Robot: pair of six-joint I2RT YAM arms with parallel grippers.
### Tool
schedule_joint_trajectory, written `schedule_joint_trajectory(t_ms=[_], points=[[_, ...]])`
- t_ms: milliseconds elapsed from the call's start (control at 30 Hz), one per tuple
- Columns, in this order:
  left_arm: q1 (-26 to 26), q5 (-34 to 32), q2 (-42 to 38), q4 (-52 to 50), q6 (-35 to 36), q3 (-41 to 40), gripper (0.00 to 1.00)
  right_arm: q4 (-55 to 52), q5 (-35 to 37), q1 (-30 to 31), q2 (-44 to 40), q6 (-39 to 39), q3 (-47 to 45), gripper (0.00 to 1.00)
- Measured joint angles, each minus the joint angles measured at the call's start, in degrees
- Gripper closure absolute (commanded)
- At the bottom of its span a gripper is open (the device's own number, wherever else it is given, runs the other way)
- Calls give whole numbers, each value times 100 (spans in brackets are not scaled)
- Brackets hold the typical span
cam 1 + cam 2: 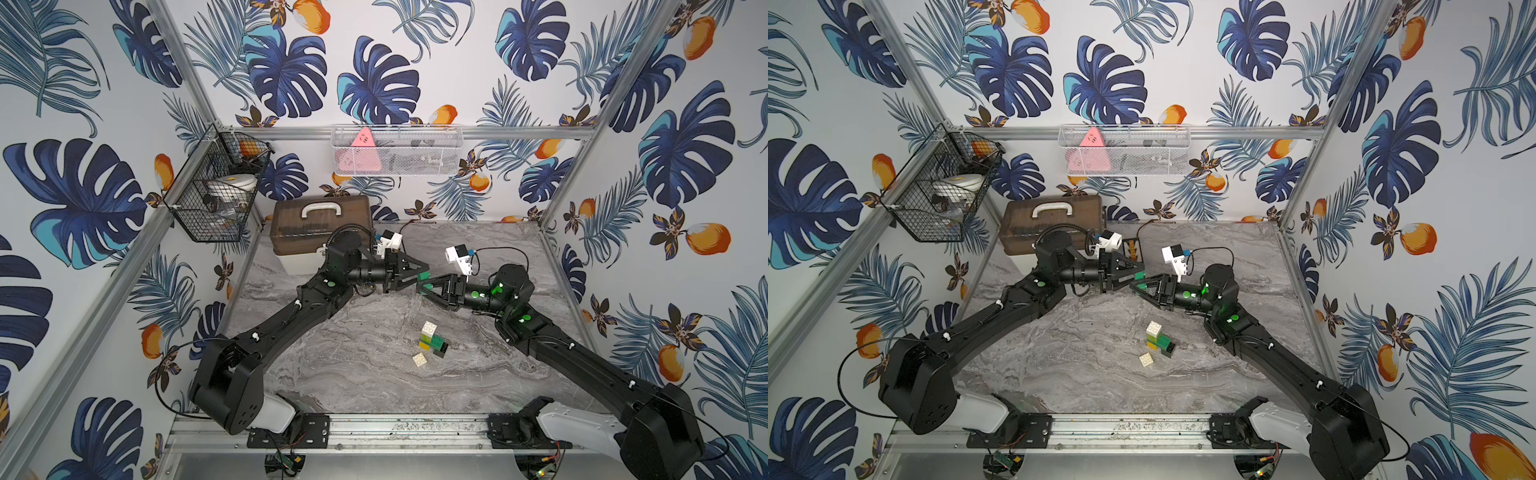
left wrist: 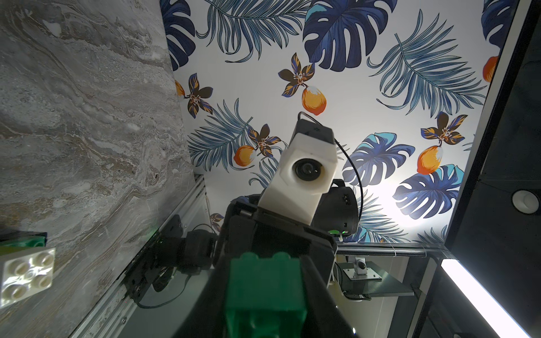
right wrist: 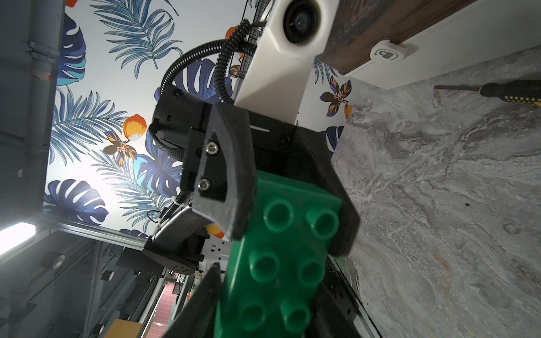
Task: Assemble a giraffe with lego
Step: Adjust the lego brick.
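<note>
dark green brick (image 1: 423, 277): mid-air, frame centre
left fingers (image 3: 222, 175): clamp one end
right fingers (image 3: 199, 304): closing on other
handover: ease left off — keep level (no twist)
giraffe (image 1: 430, 341): lower centre, counter (image 1: 353, 332)

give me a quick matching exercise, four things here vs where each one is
Things:
1 dark green brick
2 loose white brick
3 brick stack
4 pink triangle

Places:
a in the white mesh basket
b alone on the table
c in the left hand, off the table
d on the table, several colours joined

Pairs: 1-c, 2-b, 3-d, 4-a
</note>
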Motion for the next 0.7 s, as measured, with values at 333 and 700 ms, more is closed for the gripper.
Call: schedule_joint_trajectory(t_ms=[333, 700], points=[[4, 2, 0, 140, 254, 28, 62, 61, 15, -15, -28, 343, -17, 84], [9, 203, 13, -428, 234, 221, 14, -909, 142, -59, -46, -588, 284, 85]])
